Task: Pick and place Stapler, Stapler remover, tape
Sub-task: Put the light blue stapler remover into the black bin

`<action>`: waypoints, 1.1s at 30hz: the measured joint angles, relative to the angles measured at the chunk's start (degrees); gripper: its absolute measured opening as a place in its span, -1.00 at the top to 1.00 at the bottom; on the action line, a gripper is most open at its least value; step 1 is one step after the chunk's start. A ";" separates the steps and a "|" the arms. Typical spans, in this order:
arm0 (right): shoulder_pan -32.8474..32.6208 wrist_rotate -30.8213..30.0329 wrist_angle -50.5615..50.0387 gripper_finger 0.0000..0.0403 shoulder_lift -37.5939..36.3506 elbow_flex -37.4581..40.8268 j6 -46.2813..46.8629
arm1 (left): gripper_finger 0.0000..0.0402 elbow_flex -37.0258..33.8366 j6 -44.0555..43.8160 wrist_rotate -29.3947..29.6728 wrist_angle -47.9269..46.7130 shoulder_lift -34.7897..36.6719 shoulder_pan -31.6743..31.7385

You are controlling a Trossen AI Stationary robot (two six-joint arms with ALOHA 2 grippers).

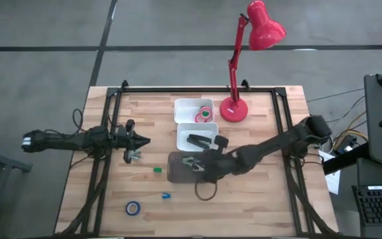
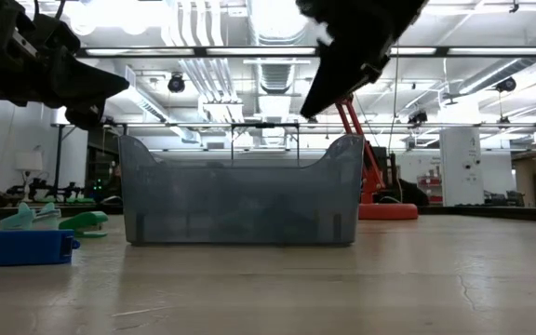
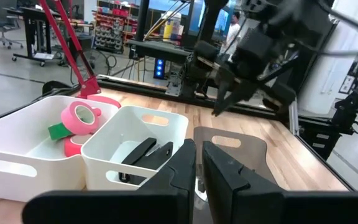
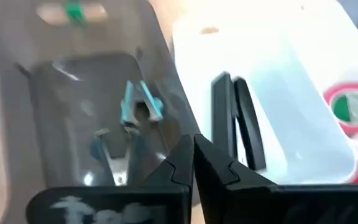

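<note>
Seen from above: a wooden worktop (image 1: 257,192) with a red desk lamp (image 1: 244,60) at its far edge. Two white bins side by side near the lamp. In the farther white bin (image 1: 184,106), pink and green tape rolls (image 1: 205,113). In the nearer white bin (image 1: 188,133), the black stapler (image 1: 201,140), lying flat. Just beside that bin, a dark translucent grey bin (image 1: 174,169) holding staple removers (image 4: 138,102), pale blue with metal jaws, as shown in the right wrist view.

Right gripper (image 1: 207,174) reaching in from the right side, poised over the grey bin's edge nearest the stapler bin. Fingers (image 4: 213,168) pressed together to a point, nothing between them, touching nothing visible.

Left gripper (image 1: 141,140) hovering at the left part of the worktop, well apart from the bins, aimed toward them. Fingers (image 3: 219,168) nearly together with only a thin slit between, holding nothing.

Loose on the worktop toward the near edge: a blue tape roll (image 1: 132,208), a small green item (image 1: 157,170), and a small blue item (image 1: 166,196), all well apart from both grippers.
</note>
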State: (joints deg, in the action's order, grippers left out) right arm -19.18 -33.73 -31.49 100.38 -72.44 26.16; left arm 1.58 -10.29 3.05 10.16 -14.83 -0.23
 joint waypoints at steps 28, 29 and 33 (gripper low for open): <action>11.54 25.15 44.08 0.96 -57.20 55.83 -23.24 | 0.85 -0.01 -0.01 -0.01 0.05 0.00 0.00; 11.91 27.38 44.15 0.96 -58.89 56.74 -22.83 | 0.85 -0.01 -0.01 0.00 0.06 0.00 -0.02; 12.29 29.26 43.94 0.96 -65.38 60.74 -22.19 | 0.85 0.00 0.00 -0.01 0.06 0.00 -0.01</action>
State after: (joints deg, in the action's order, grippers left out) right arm -6.90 -4.46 12.44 35.00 -11.70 3.97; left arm 1.58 -10.29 3.04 10.21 -14.83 -0.25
